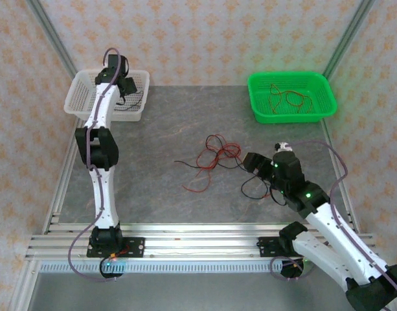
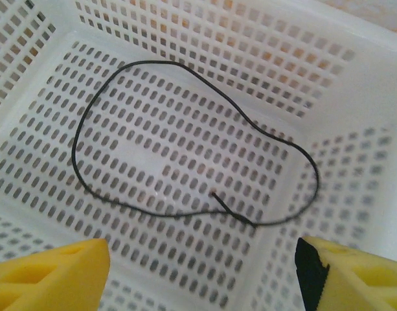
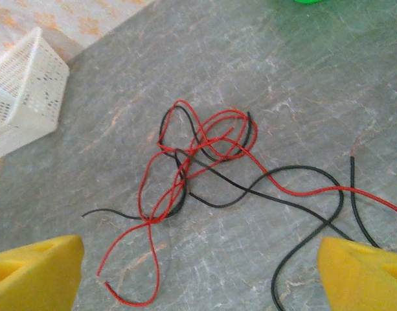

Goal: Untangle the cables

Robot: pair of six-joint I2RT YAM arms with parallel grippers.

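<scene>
Top external, contents of the table [image 1: 153,123]:

– Tangle [image 1: 214,157] of red and black cables: mid-table, spread chiefly left to right. Loose ends run out on either side, and the denser knot sits toward the far edge of the spread
– Right gripper [image 1: 250,162]: just beside the tangle's right end. In the right wrist view its fingers [image 3: 30,275] stand wide apart with nothing between them. The knot is straight ahead, with a red end and a black strand nearest the fingers
– Left gripper [image 2: 201,275]: above the white basket [image 1: 138,76] at far left, well apart from the tangle; jaws wide open, empty
– Black cable [image 2: 149,62]: a single loop lying flat on the white basket's floor, free of the rest
– Red cable [image 1: 285,98]: loose in the green basket [image 1: 290,75], far right

Judgement: the right arm is much the nearer. The tangle lies ahead and to its left, so the next move looks like a forward reach along the long axis onto one outlying strand. The risk is dragging the whole knot instead of a single wire
</scene>
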